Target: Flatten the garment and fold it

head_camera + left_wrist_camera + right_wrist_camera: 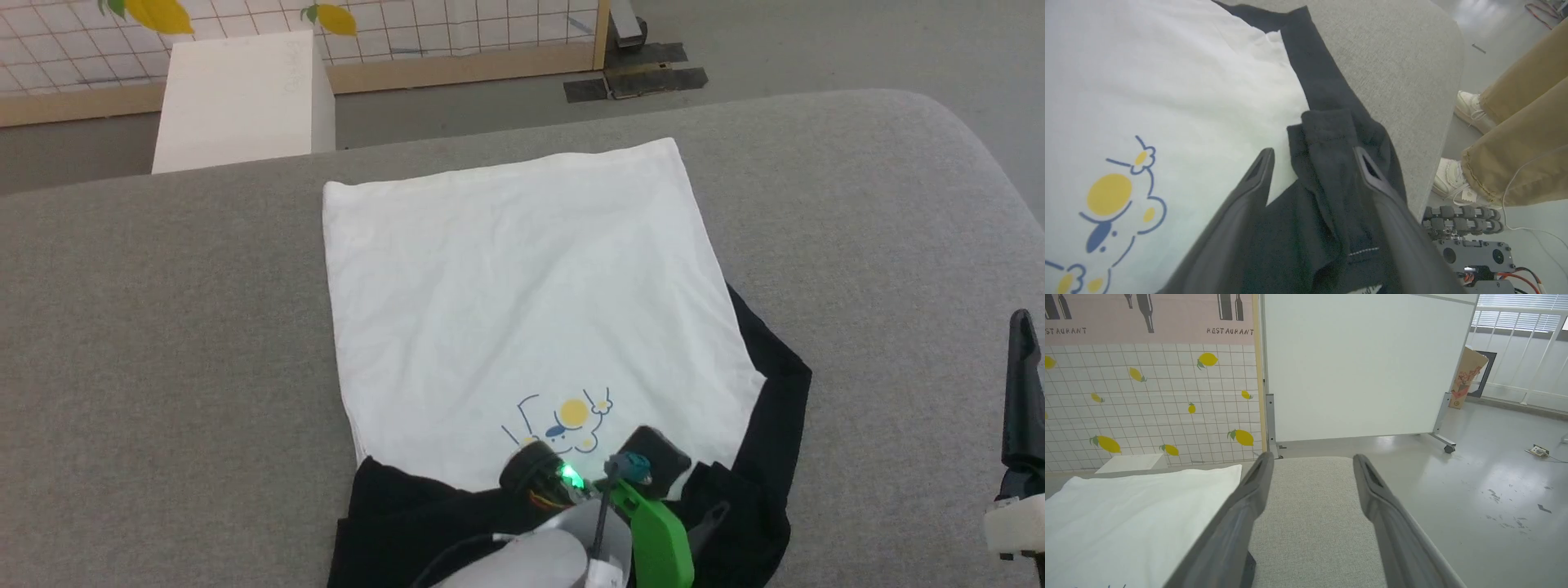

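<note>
"So, where does the soft white shirt with black sleeves [522, 310] lie?"
"Mid-frame, spread flat and lightly creased on the grey woven cushioned surface [163, 286], with its sleeves bunched at the lower edge."
"And the grippers?"
"The left gripper [1313, 154] stands wide, a rumpled black cuff [1327, 134] between its fingers. The right gripper [1310, 457] is also spread wide, above bare grey weave just beside the shirt."

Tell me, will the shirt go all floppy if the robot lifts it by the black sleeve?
Probably floppy: the black sleeve lies bunched and folded between the open jaws of the left gripper. The shirt looks thin and creased, so likely light. It would probably drag rather than slide on the textured grey cushion.
</note>
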Robot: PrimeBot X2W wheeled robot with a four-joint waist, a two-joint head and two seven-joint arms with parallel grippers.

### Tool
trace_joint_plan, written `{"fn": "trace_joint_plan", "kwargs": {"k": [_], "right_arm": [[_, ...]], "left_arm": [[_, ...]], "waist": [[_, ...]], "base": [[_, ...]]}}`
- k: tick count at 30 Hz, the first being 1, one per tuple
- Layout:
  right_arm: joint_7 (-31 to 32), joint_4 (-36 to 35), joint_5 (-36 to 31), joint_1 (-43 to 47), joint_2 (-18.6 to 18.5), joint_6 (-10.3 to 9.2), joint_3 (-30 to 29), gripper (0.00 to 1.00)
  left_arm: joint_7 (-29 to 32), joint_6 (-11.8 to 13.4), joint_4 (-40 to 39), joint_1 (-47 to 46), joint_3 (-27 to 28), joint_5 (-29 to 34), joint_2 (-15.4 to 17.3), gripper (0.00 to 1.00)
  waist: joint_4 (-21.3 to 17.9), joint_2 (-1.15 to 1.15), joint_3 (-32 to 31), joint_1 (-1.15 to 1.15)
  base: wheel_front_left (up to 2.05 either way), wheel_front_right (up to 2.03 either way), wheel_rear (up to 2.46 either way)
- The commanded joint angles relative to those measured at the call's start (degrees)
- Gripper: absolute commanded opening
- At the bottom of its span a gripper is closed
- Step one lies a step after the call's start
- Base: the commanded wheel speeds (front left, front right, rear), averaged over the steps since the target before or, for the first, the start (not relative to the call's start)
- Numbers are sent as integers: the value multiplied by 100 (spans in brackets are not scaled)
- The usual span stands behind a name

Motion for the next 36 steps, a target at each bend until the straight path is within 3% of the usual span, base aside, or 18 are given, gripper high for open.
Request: {"fn": "trace_joint_plan", "kwargs": {"k": [1, 4, 8, 12, 16, 23, 27, 31, 36], "right_arm": [[21, 3, -37, -49, 4, -8, 0, 100], [31, 1, -14, -7, 4, -8, 8, 100], [34, 8, 12, 62, 4, -8, 2, 100], [37, 34, 50, 154, 4, -8, 18, 100], [26, 68, 82, 231, 4, -8, 33, 100], [-19, 116, 166, 313, 4, -8, 127, 100], [-63, 188, 240, 352, 4, -8, 220, 100], [-100, 280, 269, 438, 4, -8, 324, 100], [-124, 359, 287, 511, 4, -8, 372, 100]], "left_arm": [[-135, 41, -147, -126, 89, -198, -22, 100], [-385, 157, -434, -177, 376, -560, -22, 100], [-980, 508, -878, -307, 1139, -821, 84, 100], [-1498, 934, -1559, -290, 1817, -773, 678, 100], [-1732, 1457, -2420, 33, 2365, -614, 1470, 100], [-1947, 2239, -3841, 1219, 3311, -386, 2713, 100], [-1991, 2538, -4359, 2049, 3621, -73, 3162, 100], [-2002, 2651, -4626, 2819, 3851, 189, 3249, 100], [-2004, 2604, -4617, 3538, 4311, 466, 2883, 100]], "waist": [[100, -1, -96, 0], [208, -1, -194, 0], [361, -1, -329, 0], [497, -1, -454, 0], [594, -1, -549, 0], [709, -1, -544, 0], [724, -1, -489, 0], [752, -1, -430, 0], [780, -1, -358, 0]], "base": [[0, 0, 0], [0, 0, 0], [0, 0, 0], [0, 0, 0], [0, 0, 0], [0, 0, 0], [0, 0, 0], [0, 0, 0], [0, 0, 0]]}}
